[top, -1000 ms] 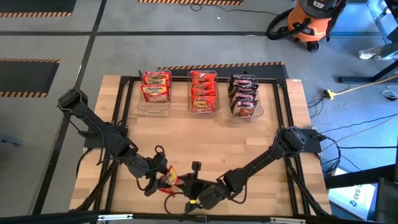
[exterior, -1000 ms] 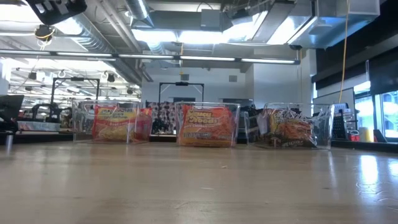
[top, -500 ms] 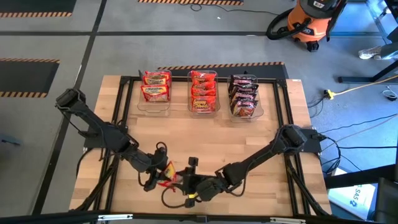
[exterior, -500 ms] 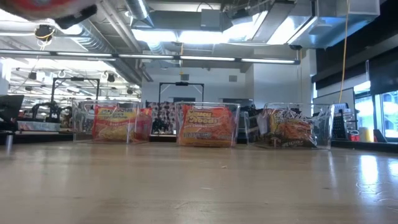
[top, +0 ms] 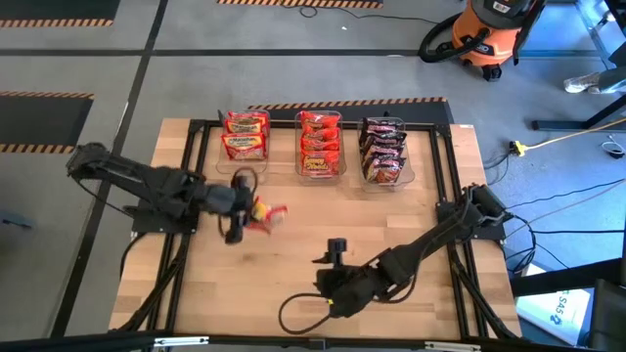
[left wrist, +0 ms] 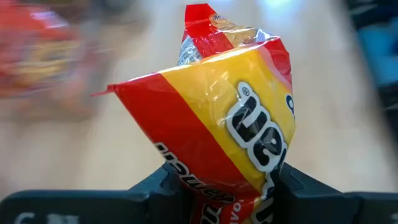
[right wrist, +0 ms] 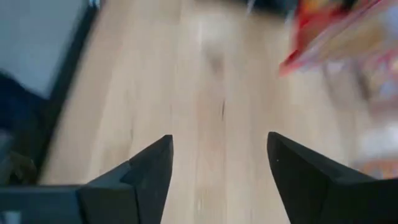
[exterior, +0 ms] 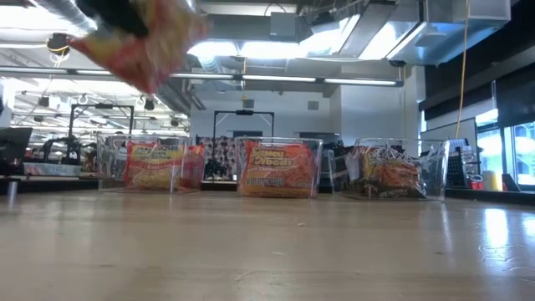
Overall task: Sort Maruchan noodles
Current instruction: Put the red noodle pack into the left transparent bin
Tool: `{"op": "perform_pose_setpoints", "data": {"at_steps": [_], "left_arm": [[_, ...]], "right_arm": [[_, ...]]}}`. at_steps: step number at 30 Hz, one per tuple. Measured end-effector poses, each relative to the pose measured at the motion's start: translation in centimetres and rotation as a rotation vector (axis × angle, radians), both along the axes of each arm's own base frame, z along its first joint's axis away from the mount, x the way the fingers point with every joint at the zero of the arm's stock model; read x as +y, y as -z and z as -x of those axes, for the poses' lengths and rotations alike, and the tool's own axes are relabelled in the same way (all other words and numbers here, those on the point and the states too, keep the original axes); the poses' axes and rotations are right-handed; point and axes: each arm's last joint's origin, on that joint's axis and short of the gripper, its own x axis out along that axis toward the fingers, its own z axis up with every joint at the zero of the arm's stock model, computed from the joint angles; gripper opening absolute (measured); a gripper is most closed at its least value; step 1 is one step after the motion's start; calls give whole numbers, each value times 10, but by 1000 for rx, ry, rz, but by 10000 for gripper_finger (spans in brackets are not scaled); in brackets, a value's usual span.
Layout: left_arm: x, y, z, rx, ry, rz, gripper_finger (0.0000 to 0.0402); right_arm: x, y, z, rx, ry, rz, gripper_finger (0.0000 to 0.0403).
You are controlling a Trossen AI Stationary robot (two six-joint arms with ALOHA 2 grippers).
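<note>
My left gripper (top: 245,207) hangs above the table's middle left, shut on a yellow-and-red Maruchan noodle packet (top: 267,213), which also shows in the low view (exterior: 138,42). At the far edge stand three clear bins. The left bin (top: 245,156) holds red-and-yellow packets (top: 245,137). The middle bin (top: 320,174) holds orange-red ones (top: 319,145). The right bin (top: 386,181) holds dark ones (top: 382,152). My right gripper (top: 328,276) stands open near the near edge with only bare wood between its fingers (right wrist: 149,180). My left gripper pinches one end of the packet (left wrist: 217,180) between its two fingers (left wrist: 158,186). They come slanting down from the table's left. The packet sticks out past the fingertips toward the right, crumpled and tilted, lifted clear of the table.
A black frame rail (top: 201,125) runs around the tabletop. Bare wood (top: 323,210) lies between the bins and my grippers. An orange shop vacuum (top: 489,34) stands on the floor beyond the far right corner.
My left gripper has risen from near the near edge and gone toward the far edge and the left bin, taking the packet up with it. My right gripper, which was at the packet a second ago, has stayed at about the same height and drifted toward the table's right.
</note>
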Motion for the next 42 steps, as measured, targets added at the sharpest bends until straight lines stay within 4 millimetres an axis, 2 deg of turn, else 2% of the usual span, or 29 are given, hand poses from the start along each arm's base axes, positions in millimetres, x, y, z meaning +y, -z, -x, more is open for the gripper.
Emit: {"op": "perform_pose_setpoints", "data": {"at_steps": [7, 12, 16, 18, 23, 28, 35, 42], "left_arm": [[58, -21, 2, 128, -179, -282, 113], [102, -38, 3, 291, -260, -402, 114], [136, -34, 1, 471, -258, -436, 114], [150, -26, 0, 576, -235, -451, 114], [181, 0, -8, 777, -165, -463, 114], [200, 27, -19, 891, -104, -413, 114], [214, 66, -33, 1013, -26, -303, 114], [221, 94, -43, 1086, 13, -259, 114]], "right_arm": [[-10, 69, 15, 122, 133, -60, 220], [-15, 114, 27, 63, 237, -206, 209], [-19, 141, 36, -15, 268, -324, 203], [-22, 151, 41, -28, 276, -370, 202], [-26, 162, 47, -65, 290, -421, 202], [-27, 161, 46, -108, 302, -427, 202], [-27, 161, 46, -123, 312, -411, 202], [-27, 161, 46, -124, 316, -404, 202]]}}
